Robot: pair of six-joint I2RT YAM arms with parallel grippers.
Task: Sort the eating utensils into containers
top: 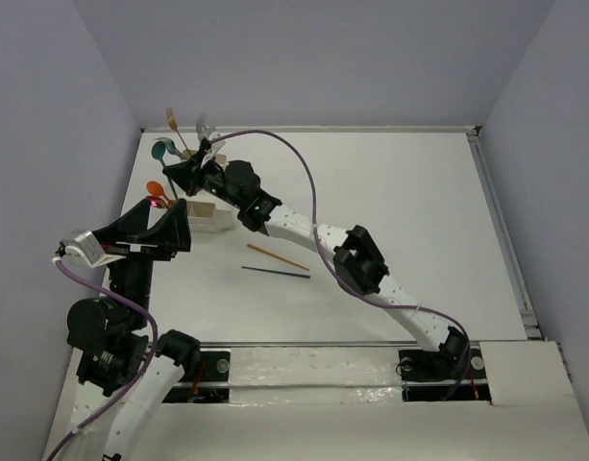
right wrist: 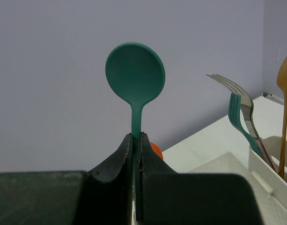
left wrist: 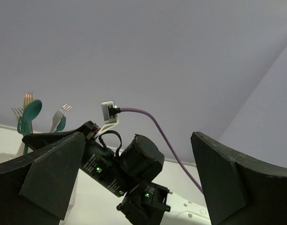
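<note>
**A:** Well, from above, what crowds the forks [top: 204,132]?

**B:** The right gripper [top: 190,173], just nearer than them, is clamped on a teal spoon [top: 160,149] to their left. Its arm hides the forks' base. An orange stick [top: 277,256] and a blue stick [top: 275,273] lie flat, well nearer and running roughly left to right. The left gripper [top: 182,229] gapes wide.

**A:** Left wrist?

**B:** The spoon is upright, bowl up, beside the forks. The right arm covers its handle.

**A:** Right wrist?

**B:** The spoon is vertical, its handle pinched between the fingers [right wrist: 120,173]. The forks stand to its right, tines up, in a bin [right wrist: 269,157] cut off by the frame edge.
</note>
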